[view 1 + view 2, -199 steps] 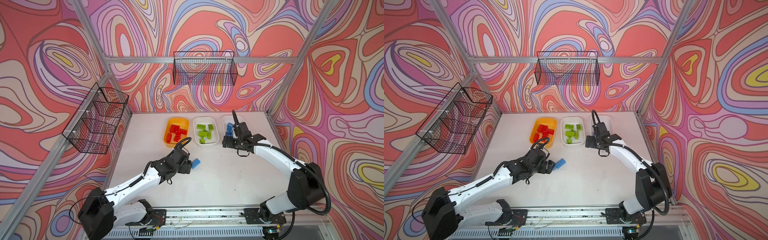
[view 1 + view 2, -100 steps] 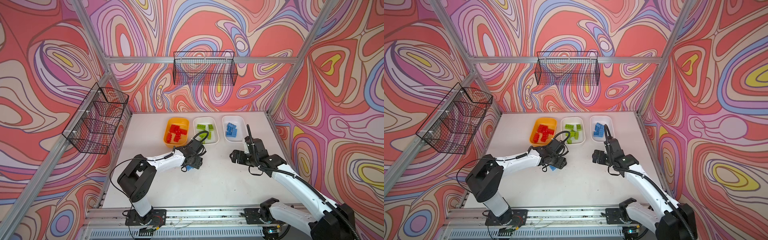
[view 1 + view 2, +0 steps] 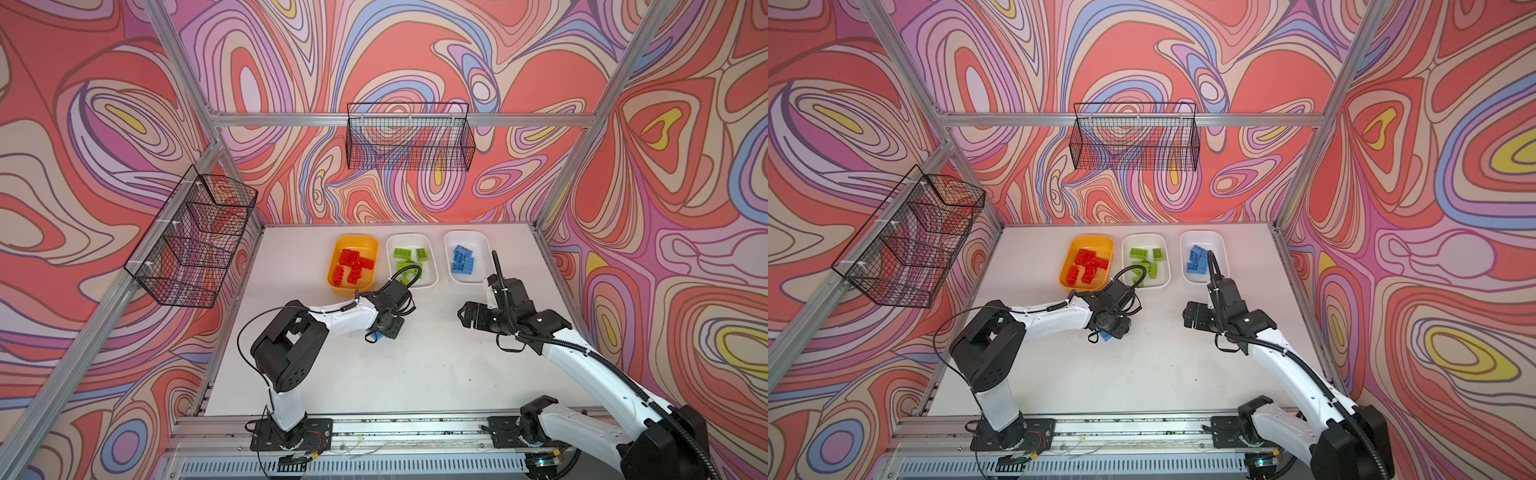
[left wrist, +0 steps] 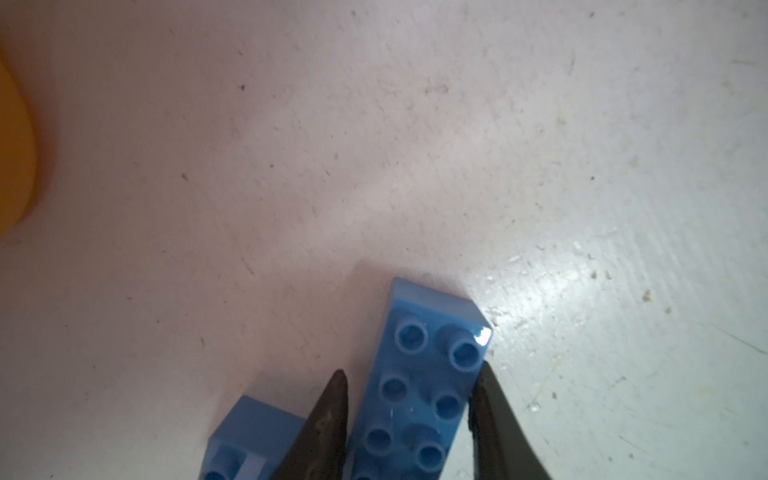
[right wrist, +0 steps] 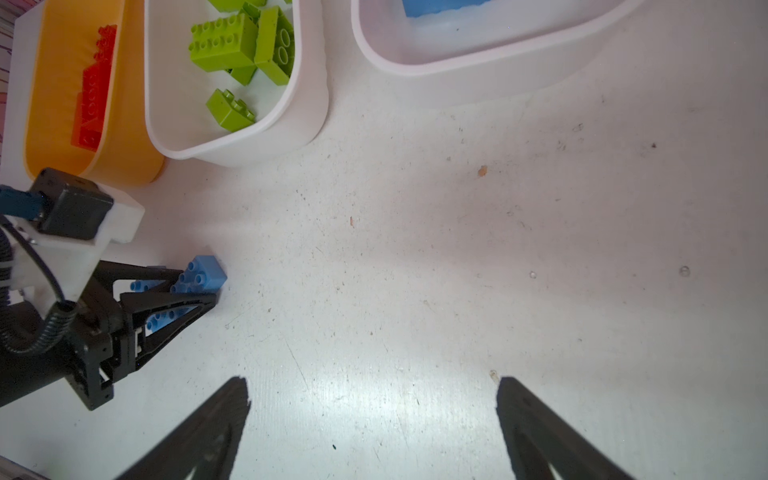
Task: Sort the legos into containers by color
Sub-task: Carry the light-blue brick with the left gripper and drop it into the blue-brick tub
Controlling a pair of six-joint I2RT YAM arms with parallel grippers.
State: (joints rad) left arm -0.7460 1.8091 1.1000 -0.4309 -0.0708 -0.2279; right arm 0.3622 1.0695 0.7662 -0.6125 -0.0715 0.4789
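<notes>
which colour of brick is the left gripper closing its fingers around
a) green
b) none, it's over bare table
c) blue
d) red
c: in the left wrist view the left gripper has one finger against each long side of a blue brick that lies studs up on the table.

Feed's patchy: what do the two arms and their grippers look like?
Both the left arm and right arm have white link shells and black joint housings. Black corrugated conduit and thinner black cables run along them. The left gripper and right gripper each have black, tapering, pointed fingers. No markings are readable.
</notes>
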